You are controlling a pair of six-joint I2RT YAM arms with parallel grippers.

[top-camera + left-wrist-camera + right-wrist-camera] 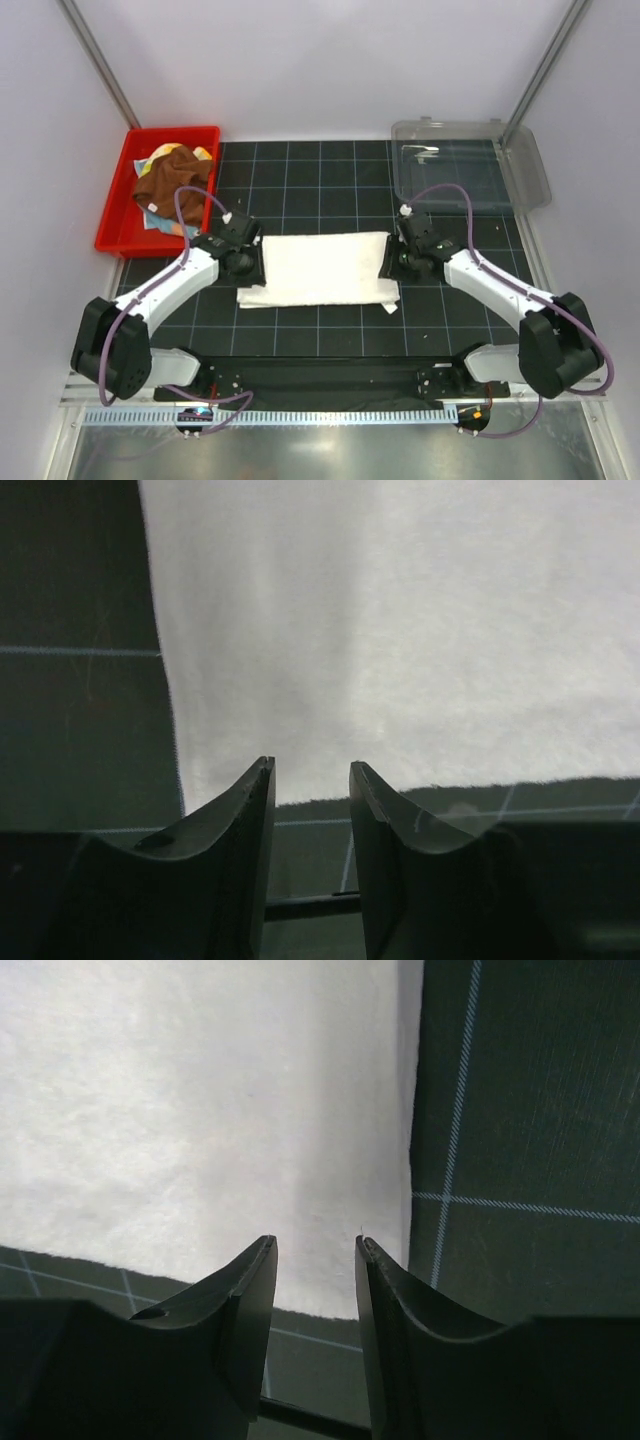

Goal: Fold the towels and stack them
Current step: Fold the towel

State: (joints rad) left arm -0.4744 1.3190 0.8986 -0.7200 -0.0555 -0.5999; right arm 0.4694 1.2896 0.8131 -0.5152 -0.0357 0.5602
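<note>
Narrowly parted, left end effector (310, 766) and right end effector (315, 1242) flank the white towel (320, 266).

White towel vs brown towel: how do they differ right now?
The white towel lies spread flat on the black mat; the brown towel sits crumpled in the red bin. White lies alone; brown rests on other coloured cloths. Both are cloth towels.

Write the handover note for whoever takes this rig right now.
Left gripper: open, empty, at the white towel's left edge.
Right gripper: open, empty, at its right edge.
Done: white towel lies on the mat, apparently folded once, with uneven layers.
Brown towel sits crumpled atop patterned cloth in the red bin.
Left: finish the white towel, fold the rest, stack.
</note>
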